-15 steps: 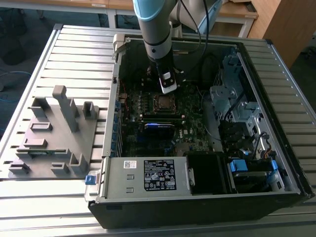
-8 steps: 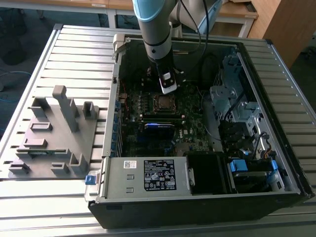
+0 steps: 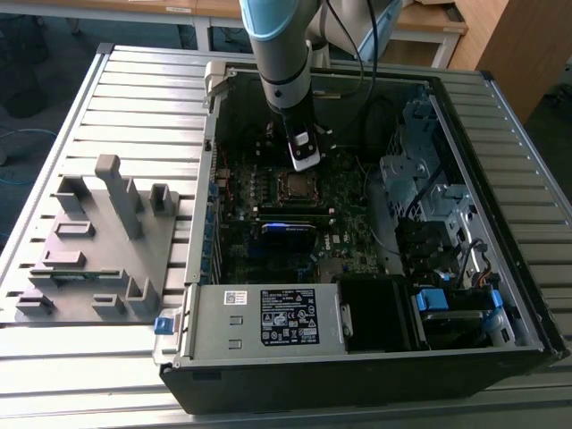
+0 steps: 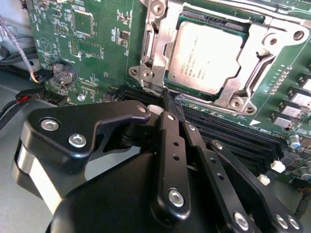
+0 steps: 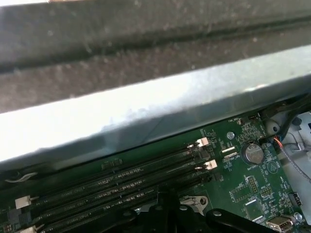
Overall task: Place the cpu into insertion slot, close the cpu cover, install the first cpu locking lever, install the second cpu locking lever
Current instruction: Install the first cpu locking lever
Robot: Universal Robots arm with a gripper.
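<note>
**Q:** Where is the arm, and what sits around it?

**A:** Exterior view: the arm reaches down into an open case (image 3: 375, 375) lying on a slatted table (image 3: 143, 107). The gripper (image 3: 304, 154) hangs just above the cpu (image 3: 296, 185), near the middle of the board (image 3: 357, 250). A grey fixture (image 3: 98, 241) with upright pegs rests on the table towards the exterior view's left, close beside the case.

**Q:** Where is the cpu?

**A:** Second wrist view: the cpu (image 4: 206, 58) lies flat in the slot (image 4: 141, 73), its silver-grey top facing up. The cover (image 4: 158, 43) is down, and its frame surrounds the chip on all visible sides.

**Q:** What state is the gripper in?

**A:** Second wrist view: the gripper (image 4: 166, 97) has its two black fingers (image 4: 170, 141) drawn together to a narrow tip. The tip stands at the near edge of the slot, between the cover and the memory slots (image 4: 228, 131). Whether it touches the metal, or pinches anything thin, cannot be told.

**Q:** What else is on the board?

**A:** A coin battery (image 4: 63, 74) sits beside the slot. In the first wrist view the memory slots (image 5: 121, 184) run along the case wall (image 5: 146, 111), with the battery (image 5: 252, 153) past their ends.
</note>
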